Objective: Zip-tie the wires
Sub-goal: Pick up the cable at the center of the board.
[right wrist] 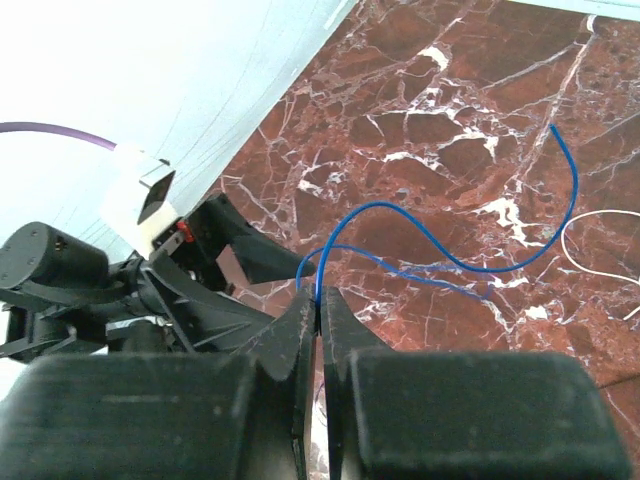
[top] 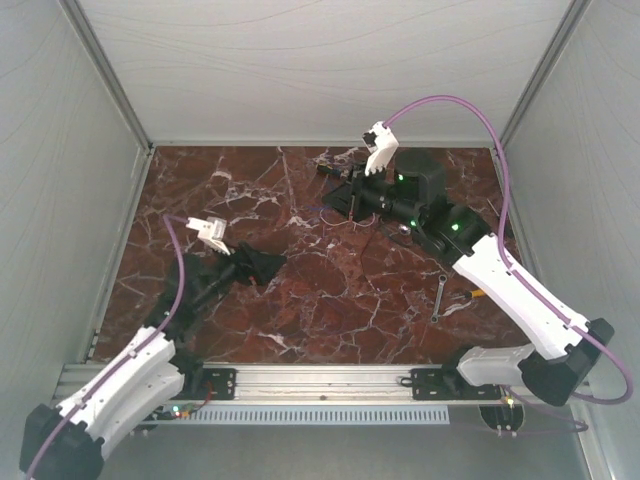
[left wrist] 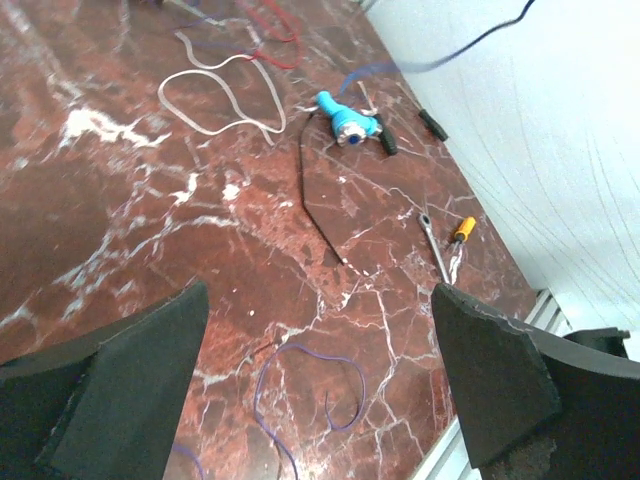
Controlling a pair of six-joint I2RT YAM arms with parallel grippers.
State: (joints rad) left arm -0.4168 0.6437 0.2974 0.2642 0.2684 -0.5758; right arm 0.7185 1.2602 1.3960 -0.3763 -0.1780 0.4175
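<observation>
The wires lie loose on the marble table [left wrist: 120,210]. In the left wrist view there is a whitish loop [left wrist: 220,95], a red one [left wrist: 272,35] at the far edge and a purple loop [left wrist: 310,385] between my fingers. My left gripper [left wrist: 320,295] is open and empty, well above the table. My right gripper [right wrist: 320,297] is shut on a thin blue wire [right wrist: 450,265] and holds it off the table. In the top view the right gripper [top: 335,197] is at the back centre and the left gripper [top: 268,264] is left of the middle.
A black zip tie [left wrist: 312,195] lies on the table near a blue-handled tool [left wrist: 345,122]. A small wrench [top: 438,297] and an orange-tipped piece [left wrist: 462,228] lie at the right. White walls stand on three sides, and a metal rail [top: 320,380] runs along the near edge.
</observation>
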